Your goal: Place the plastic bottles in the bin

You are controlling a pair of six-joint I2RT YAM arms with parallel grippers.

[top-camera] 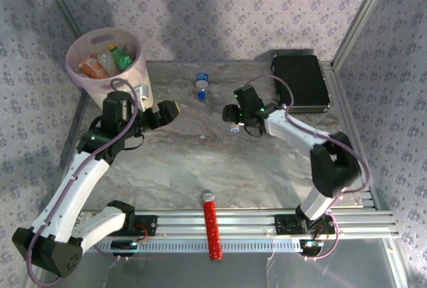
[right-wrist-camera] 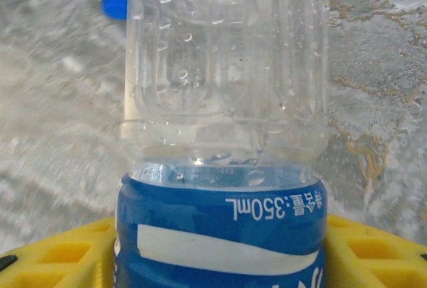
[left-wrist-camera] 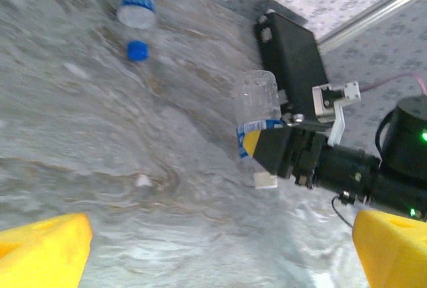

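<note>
1. Marbled grey-brown table top [top-camera: 200, 161] forms the work surface. Lilac patterned walls enclose it, and aluminium rails run along the near edge.
2. I read the bin [top-camera: 83, 75] as pale pink and translucent. It stands at the far left corner with orange and green bottles inside.
3. The right gripper [top-camera: 235, 120] is clamped on a clear bottle [right-wrist-camera: 227, 101] near the table centre. Its yellow fingers [right-wrist-camera: 53, 255] press both sides of the blue label marked 350mL. Droplets cling inside the ribbed body, and the cap is white.
4. A second bottle [top-camera: 201, 87], clear with a blue cap, lies loose on the table beyond the right gripper.
5. The left gripper [top-camera: 167, 111] hangs beside the bin, jaws spread wide and holding nothing.
6. A black case [top-camera: 300, 81] lies at the far right.
</note>
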